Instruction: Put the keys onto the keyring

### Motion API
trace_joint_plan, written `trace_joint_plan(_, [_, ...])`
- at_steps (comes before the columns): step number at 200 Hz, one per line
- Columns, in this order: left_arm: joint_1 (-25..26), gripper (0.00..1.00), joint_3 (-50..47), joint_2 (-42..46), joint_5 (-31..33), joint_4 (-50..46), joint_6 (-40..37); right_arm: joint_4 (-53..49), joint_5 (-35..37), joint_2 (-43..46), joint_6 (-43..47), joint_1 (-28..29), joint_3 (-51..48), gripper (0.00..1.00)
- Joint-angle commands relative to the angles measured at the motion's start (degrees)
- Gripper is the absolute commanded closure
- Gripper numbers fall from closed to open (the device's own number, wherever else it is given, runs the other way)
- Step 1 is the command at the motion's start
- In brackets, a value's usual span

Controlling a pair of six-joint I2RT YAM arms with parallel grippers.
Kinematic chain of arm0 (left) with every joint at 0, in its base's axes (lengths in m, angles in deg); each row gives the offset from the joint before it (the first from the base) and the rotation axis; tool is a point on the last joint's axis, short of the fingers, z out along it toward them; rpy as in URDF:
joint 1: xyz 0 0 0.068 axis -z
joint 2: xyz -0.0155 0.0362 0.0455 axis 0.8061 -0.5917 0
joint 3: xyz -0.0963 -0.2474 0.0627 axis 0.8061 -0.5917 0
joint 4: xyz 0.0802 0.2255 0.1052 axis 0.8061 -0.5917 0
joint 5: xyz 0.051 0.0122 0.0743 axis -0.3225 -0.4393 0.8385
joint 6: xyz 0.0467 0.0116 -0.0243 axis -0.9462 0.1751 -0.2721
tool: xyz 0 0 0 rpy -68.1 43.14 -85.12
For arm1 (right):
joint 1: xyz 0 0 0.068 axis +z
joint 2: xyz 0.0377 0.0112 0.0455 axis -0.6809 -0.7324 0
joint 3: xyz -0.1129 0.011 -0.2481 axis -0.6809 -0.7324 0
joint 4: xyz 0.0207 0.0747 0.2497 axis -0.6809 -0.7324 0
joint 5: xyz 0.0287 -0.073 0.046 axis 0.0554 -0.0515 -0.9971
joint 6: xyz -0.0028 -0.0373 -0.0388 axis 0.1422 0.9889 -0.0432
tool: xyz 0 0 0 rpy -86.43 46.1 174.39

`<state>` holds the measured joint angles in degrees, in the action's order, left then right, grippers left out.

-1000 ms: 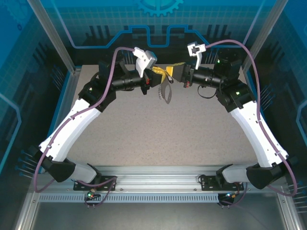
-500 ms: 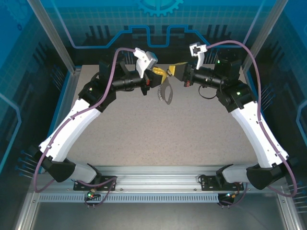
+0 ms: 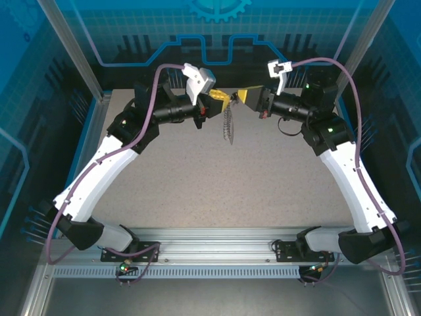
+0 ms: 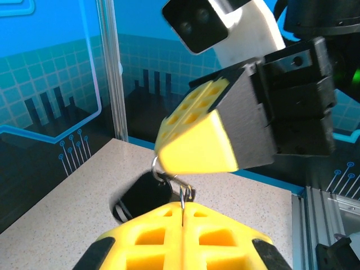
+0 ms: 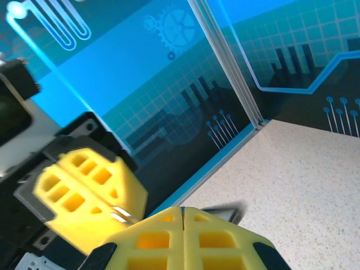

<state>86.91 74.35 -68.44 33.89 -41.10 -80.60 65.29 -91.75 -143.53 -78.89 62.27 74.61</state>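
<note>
Desk (image 3: pixel 197 178): both pincers fully closed, tips nearly meeting at 12 o'clock above it. Left pincer (image 3: pixel 223 99) grips keyring (image 3: pixel 228 122), which dangles below it. Right pincer (image 3: pixel 242 97) pinches something silver and blurred, possibly the key (image 5: pixel 225 212).

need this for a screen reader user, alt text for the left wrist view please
The left gripper, yellow fingers shut, at the bottom meets the right gripper, also shut, from the upper right, with thin silver metal pieces caught between their tips. A dark rounded object hangs just beneath, over the speckled table.
</note>
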Motion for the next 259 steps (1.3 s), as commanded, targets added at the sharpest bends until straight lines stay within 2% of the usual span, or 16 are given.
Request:
trace_joint_plan(1, [0.46, 1.0, 2.71, -0.76, 1.22, 1.68, -1.75, 3.57, -3.3, 2.03, -0.81, -0.81, 0.04, 1.0])
trace_joint_plan(60, [0.43, 1.0, 4.87, -1.85, 1.3, 0.31, -3.12, 5.14, -5.0, 1.93, -1.23, 0.1, -0.25, 1.0])
trace_joint_plan(259, [0.42, 1.0, 5.84, -2.75, 0.01, -1.58, -4.29, 6.57, -2.22, -1.45, 0.02, 2.62, 2.38, 1.0])
